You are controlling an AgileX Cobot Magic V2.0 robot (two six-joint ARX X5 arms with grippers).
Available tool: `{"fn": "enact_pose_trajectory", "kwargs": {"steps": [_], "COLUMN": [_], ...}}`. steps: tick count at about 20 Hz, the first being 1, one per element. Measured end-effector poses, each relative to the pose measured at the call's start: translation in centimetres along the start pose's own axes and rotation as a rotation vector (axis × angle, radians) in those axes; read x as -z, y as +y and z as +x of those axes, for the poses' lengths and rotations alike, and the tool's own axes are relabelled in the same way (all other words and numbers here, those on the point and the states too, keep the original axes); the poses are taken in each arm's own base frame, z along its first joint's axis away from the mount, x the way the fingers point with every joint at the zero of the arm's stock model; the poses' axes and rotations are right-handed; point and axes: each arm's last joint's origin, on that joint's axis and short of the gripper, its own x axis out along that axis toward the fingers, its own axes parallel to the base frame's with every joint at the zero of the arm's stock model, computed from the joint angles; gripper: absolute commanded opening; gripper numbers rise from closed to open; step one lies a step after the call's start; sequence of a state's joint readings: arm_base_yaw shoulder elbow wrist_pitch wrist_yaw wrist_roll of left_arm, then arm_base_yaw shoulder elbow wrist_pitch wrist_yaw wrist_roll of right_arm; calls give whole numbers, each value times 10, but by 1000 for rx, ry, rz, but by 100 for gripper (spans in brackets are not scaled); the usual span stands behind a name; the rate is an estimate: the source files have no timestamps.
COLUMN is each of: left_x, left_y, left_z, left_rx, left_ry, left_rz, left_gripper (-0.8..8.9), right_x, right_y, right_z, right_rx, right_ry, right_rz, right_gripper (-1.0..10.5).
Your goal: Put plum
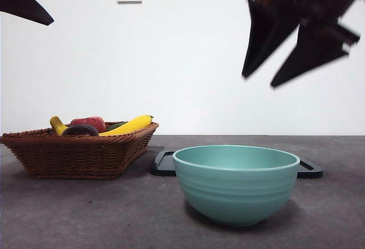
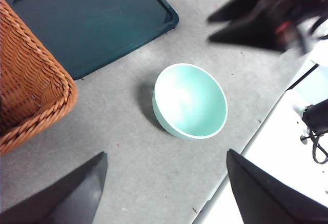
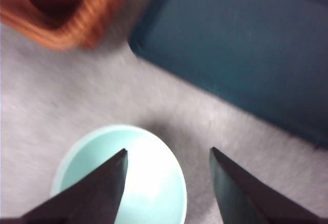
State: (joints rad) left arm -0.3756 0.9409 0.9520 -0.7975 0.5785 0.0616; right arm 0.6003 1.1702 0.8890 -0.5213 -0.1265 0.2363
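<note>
**Plum waiting in the basket, both end effectors empty**

Front view: One basket [image 1: 80, 152] is sitting on the worktop [image 1: 85, 215]. The plum [image 1: 80, 130] is lying inside it, dark and round, beside a red fruit [image 1: 89, 122] and two bananas [image 1: 132, 125]. One bowl [image 1: 235, 183] is standing near the camera, and one tray [image 1: 162, 163] is peeking out behind it. The right end effector [image 1: 259, 81] is hanging high above the bowl, its jaws apart and holding nothing. Only a black tip of the left end effector [image 1: 25, 4] is showing in the top corner, so that arm is probably waiting.

Left wrist view: The left end effector [image 2: 164, 183] is looking down with its jaws wide apart and empty. One bowl [image 2: 189, 101] is sitting below, empty, likely ready to take the fruit. The tray [image 2: 92, 24] and a basket [image 2: 31, 85] corner are showing too.

Right wrist view: The right end effector [image 3: 168, 155] is hanging over the bowl [image 3: 128, 178], jaws apart. This picture is blurry. A dark red fruit is showing in the basket [image 3: 72, 24], well apart from the jaws; I cannot tell if it is the plum.
</note>
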Motion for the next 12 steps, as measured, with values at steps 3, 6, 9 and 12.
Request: {"fn": "enact_pose_trajectory", "kwargs": {"steps": [3, 6, 9, 12], "left_x": [0, 0, 0, 0], "left_y": [0, 0, 0, 0], "left_z": [0, 0, 0, 0], "left_rx": [0, 0, 0, 0], "left_ry": [0, 0, 0, 0], "left_rz": [0, 0, 0, 0], "left_gripper": [374, 374, 374, 374], "right_x": [-12, -14, -4, 7], "right_y": [7, 13, 16, 16], "right_z": [-32, -58, -75, -87], "right_rx": [-28, -101, -183, -212], "right_ry": [-52, -53, 3, 59], "right_rz": [-14, -28, -28, -19], "right_gripper": [258, 258, 258, 258]}}
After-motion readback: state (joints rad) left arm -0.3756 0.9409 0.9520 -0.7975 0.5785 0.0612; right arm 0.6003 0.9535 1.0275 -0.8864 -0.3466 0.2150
